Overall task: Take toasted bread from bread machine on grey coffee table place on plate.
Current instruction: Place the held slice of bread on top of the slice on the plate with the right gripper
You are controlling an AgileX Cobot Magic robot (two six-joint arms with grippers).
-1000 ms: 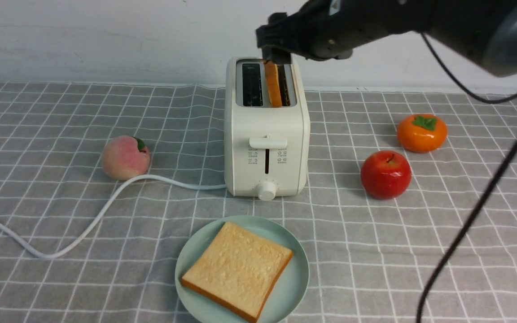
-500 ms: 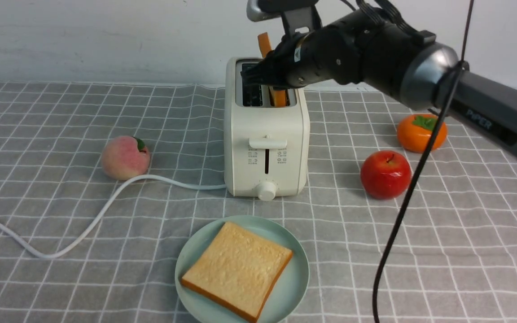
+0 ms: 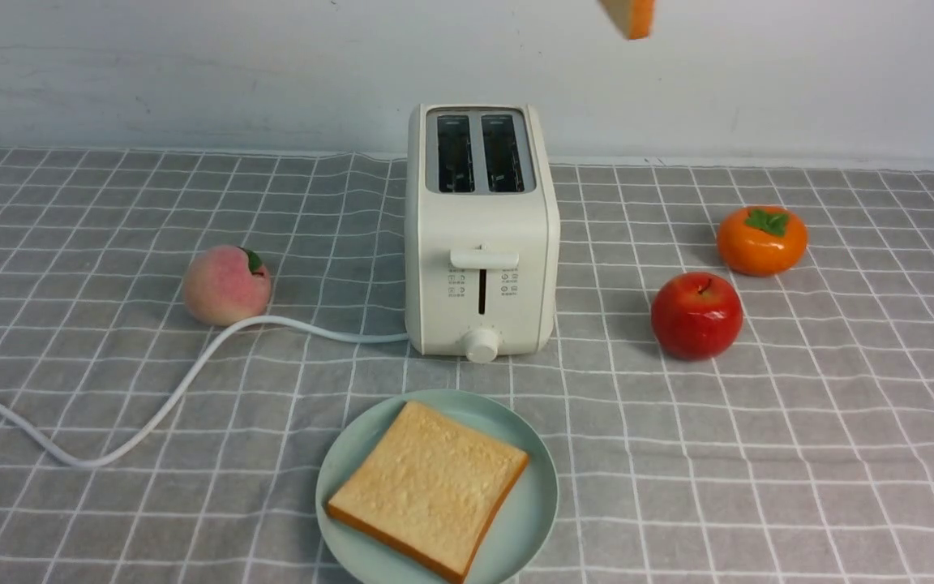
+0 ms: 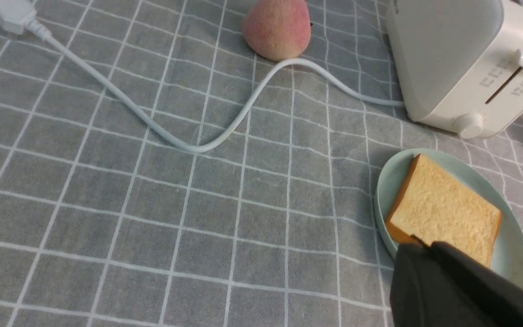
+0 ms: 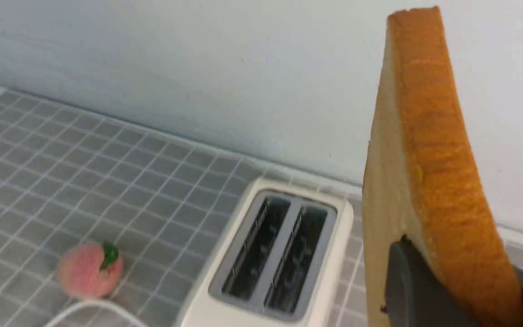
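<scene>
The cream-white bread machine (image 3: 479, 235) stands mid-table on the grey coffee table (image 3: 759, 454), both slots empty. One slice of toasted bread (image 3: 430, 487) lies flat on the mint-green plate (image 3: 544, 503) in front of it. My right gripper (image 5: 466, 295) is shut on the second slice (image 5: 429, 159), held on edge high above and right of the bread machine (image 5: 266, 263). Only a corner of that slice (image 3: 631, 15) shows at the front view's top edge. My left gripper (image 4: 420, 247) is shut and empty, hovering nearer the camera than the plate, out of the front view.
A peach (image 3: 226, 285) sits left of the bread machine, with the white cord (image 3: 151, 405) curving past it to the left edge. A red apple (image 3: 696, 315) and an orange persimmon (image 3: 761, 239) sit to the right. The wall runs behind.
My right arm has lifted the second slice out of the right slot and risen up and to the right, leaving the front view. The slot is now empty.
</scene>
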